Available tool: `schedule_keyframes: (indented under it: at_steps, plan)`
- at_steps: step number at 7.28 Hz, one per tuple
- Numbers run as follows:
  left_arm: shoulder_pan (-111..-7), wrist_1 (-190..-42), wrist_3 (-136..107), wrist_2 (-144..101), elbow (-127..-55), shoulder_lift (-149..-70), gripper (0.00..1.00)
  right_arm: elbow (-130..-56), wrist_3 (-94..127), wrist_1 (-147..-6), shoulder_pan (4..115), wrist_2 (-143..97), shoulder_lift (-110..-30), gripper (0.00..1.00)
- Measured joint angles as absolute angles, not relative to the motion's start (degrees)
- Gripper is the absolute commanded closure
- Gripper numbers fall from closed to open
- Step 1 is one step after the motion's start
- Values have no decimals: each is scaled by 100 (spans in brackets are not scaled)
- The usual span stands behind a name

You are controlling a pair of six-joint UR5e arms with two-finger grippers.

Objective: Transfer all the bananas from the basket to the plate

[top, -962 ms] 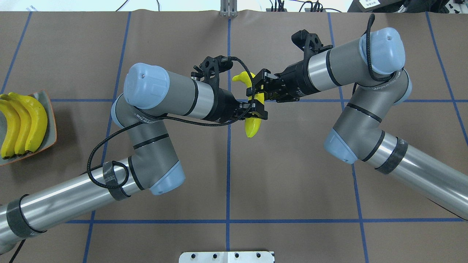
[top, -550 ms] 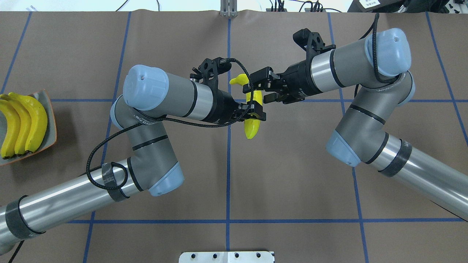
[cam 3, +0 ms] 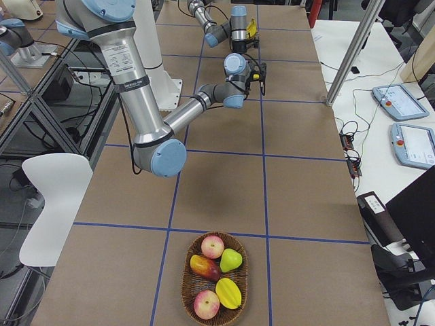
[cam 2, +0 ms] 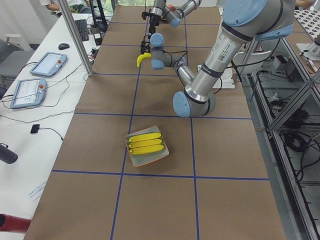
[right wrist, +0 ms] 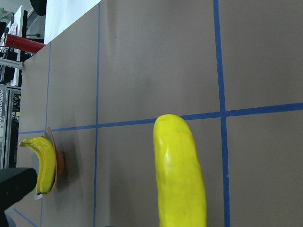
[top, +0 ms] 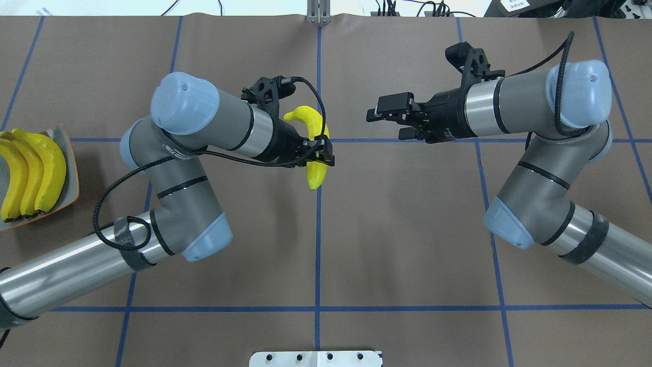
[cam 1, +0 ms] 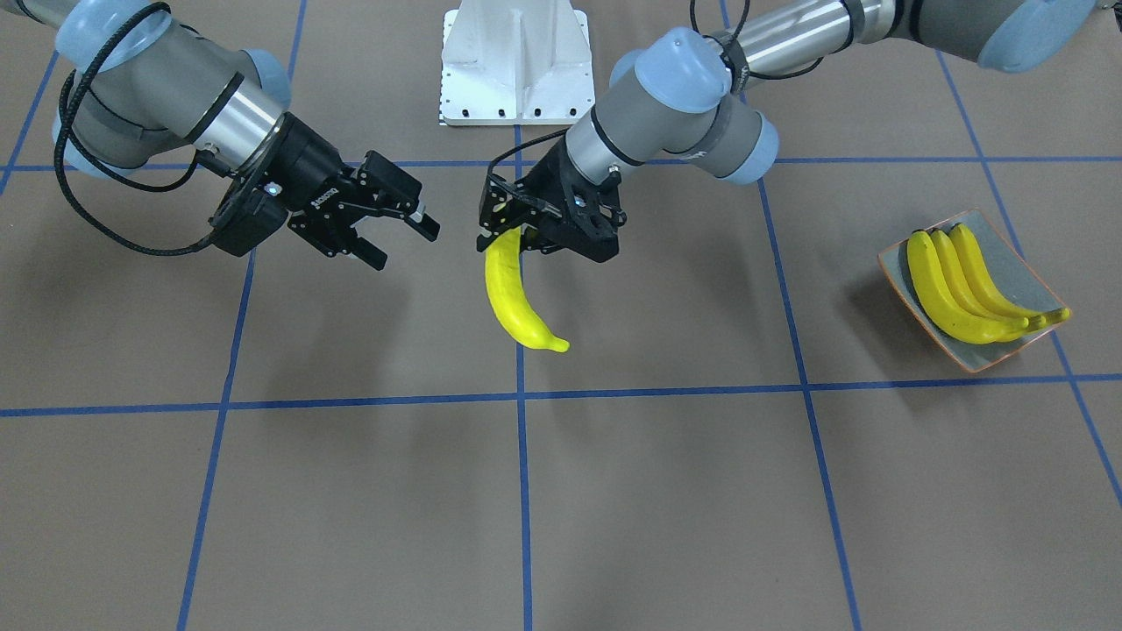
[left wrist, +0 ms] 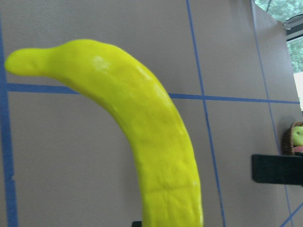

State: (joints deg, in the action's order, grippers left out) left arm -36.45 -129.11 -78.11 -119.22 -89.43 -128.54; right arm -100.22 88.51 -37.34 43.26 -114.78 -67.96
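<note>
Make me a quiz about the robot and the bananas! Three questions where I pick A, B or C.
1. Where is the banana that is not on the plate?
A: in the left gripper
B: in the right gripper
C: under the plate

2. How many bananas lie on the plate?
A: two
B: three
C: five

3. What is the right gripper doing?
A: shut on a banana
B: shut on the plate
C: open and empty

Answers:
1 A: the left gripper pinches the banana near one end, above the table.
2 B: three yellow bananas lie side by side on the plate.
3 C: its fingers are spread apart with nothing between them.
</note>
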Motion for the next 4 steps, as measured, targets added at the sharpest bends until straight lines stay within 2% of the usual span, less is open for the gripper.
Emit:
schedule_keyframes:
  at_steps: [4]
  plan:
    - [-4628,-9579,-5545,-12349,-10264,-11900,100,-10005,8837,-3732,4017,-10452,-7147,0]
